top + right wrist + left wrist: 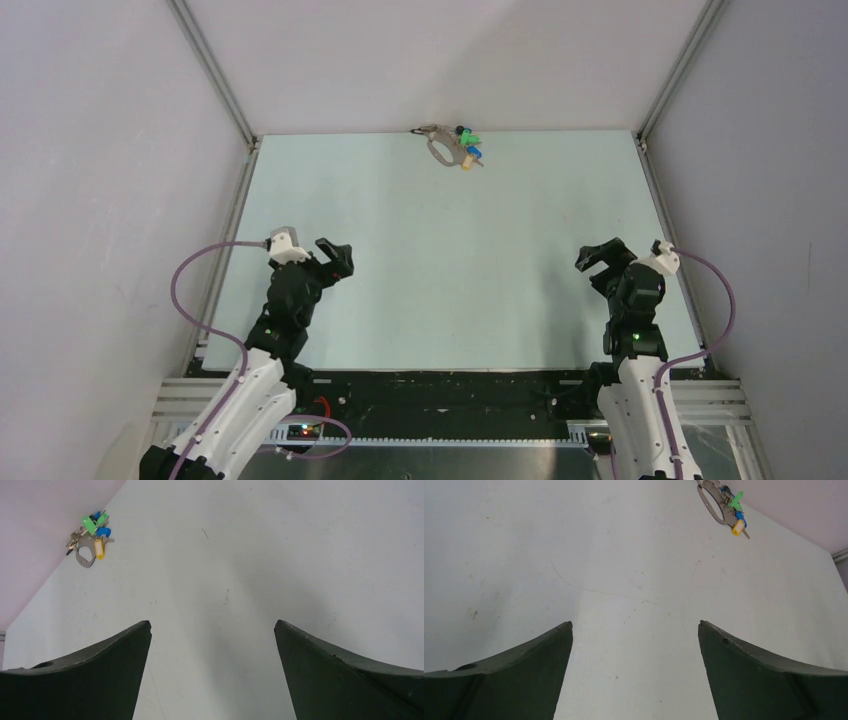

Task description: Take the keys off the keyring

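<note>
Keys: one bunch, green, blue, yellow heads; number unclear.
Keyring: one, far edge, by the back wall.
Hands: two, left hand and right hand, both spread, empty.
Tabletop: pale, lightly scuffed.

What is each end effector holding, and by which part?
Nothing. The left end effector and right end effector are open and empty; the keyring and keys lie untouched far away.

Pale table top: matt and smooth, with small dark specks and one thin scratch. At far side, keyring of grey metal, dull shine. Silver metal keys with glossy plastic heads. Dark matt fingers on left gripper and right gripper, plastic by look, slightly grainy.
</note>
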Available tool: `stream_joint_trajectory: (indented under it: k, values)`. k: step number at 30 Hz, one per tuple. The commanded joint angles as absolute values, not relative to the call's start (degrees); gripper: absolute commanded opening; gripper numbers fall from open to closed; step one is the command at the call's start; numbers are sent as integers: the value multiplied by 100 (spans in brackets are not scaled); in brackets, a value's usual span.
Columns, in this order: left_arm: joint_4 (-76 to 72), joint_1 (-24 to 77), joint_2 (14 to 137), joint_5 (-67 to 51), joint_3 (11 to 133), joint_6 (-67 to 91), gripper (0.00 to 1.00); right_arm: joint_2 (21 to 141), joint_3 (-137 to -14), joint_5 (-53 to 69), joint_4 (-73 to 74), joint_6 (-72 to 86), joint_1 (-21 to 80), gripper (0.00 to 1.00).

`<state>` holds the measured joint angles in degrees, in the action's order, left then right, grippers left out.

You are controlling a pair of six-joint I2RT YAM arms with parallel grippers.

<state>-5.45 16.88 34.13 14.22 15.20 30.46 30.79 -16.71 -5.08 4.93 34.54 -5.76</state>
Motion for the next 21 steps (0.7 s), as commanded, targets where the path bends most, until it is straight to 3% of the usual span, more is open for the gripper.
stream_joint_trajectory:
  k: [1,4,9,15,21]
  values:
    - [-756,1737,3379,1403,1517,2964,98,3074,-1679,-724,457,3792,-589,100]
    - [-756,1732,3309,1424,1477,2988,98,3141,-1683,-1252,945,4796,-636,100]
    - [-772,1732,3235,1495,1373,3074,98,3059,-1635,-613,752,4615,-884,89]
    - [-851,1734,3548,1376,1446,3078,98,3359,-1518,942,-178,4574,-770,94]
    - [-947,1736,3584,1268,1421,3060,98,4667,-2051,-56,-1739,4668,856,94]
